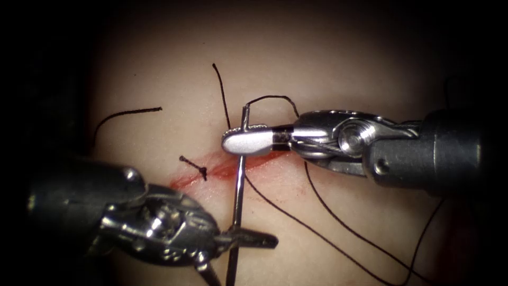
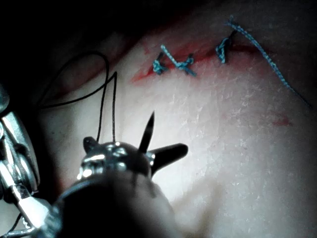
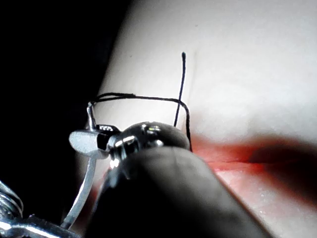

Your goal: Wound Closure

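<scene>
Only my right tool grips the needle (image 1: 239, 185), a thin steel shaft standing clear above the cut (image 1: 233, 165): my right tool (image 1: 244, 142) pinches it near the thread end, my left tool (image 1: 248, 239) sits open nearer the point. Black thread (image 1: 338, 225) trails rightward over open tissue (image 1: 338, 69).

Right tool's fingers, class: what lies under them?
Under the right tool, shut on the needle near its thread end, lies the red cut in the tissue. The part beneath the fingers is covered.
</scene>
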Available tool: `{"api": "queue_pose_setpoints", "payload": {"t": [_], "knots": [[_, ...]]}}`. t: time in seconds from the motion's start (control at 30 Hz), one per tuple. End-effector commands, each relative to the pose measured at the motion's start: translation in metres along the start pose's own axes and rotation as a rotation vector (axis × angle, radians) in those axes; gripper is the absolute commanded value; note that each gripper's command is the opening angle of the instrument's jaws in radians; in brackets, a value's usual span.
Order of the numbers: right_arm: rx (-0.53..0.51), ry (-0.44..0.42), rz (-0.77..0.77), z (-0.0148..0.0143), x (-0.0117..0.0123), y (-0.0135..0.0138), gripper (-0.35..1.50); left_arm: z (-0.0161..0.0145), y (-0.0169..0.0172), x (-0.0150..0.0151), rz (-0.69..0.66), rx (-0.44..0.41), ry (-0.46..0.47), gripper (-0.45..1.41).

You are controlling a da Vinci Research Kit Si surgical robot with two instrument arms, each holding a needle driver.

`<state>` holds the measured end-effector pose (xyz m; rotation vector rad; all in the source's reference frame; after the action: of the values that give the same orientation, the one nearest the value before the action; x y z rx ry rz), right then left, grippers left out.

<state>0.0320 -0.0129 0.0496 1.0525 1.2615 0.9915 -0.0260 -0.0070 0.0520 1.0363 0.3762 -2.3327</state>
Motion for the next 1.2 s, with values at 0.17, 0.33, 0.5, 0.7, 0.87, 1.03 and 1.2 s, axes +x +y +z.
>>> {"api": "queue_pose_setpoints", "payload": {"t": [0.17,0.33,0.5,0.7,0.87,1.03,1.2], "knots": [[0.03,0.044,-0.244,-0.0001,0.0021,0.0033,-0.35,-0.0033,-0.0015,0.0001,-0.404,0.029,0.102,0.88],[0.145,0.079,-0.468,-0.0016,0.0055,0.0057,-0.35,-0.0078,-0.0035,-0.0005,-0.804,0.019,0.155,0.83],[0.073,0.137,-0.528,-0.0041,0.0085,0.0075,-0.35,-0.0102,-0.0037,-0.0032,-0.997,0.122,0.18,0.42],[-0.026,0.195,-0.987,-0.0056,0.0088,0.0069,-0.35,-0.0086,-0.0014,-0.0075,-1.023,0.299,0.136,-0.45],[-0.01,0.201,-1.029,-0.0054,0.0098,0.0048,-0.35,-0.0049,-0.0003,-0.0104,-1.143,0.274,0.133,-0.45],[0.019,0.204,-1.106,-0.0044,0.0109,0.0028,-0.35,-0.0007,-0.0005,-0.0126,-1.235,0.257,0.137,-0.45],[0.079,0.193,-1.109,-0.0037,0.0103,0.0012,-0.35,0.0026,-0.0012,-0.0138,-1.301,0.194,0.139,-0.45]]}}
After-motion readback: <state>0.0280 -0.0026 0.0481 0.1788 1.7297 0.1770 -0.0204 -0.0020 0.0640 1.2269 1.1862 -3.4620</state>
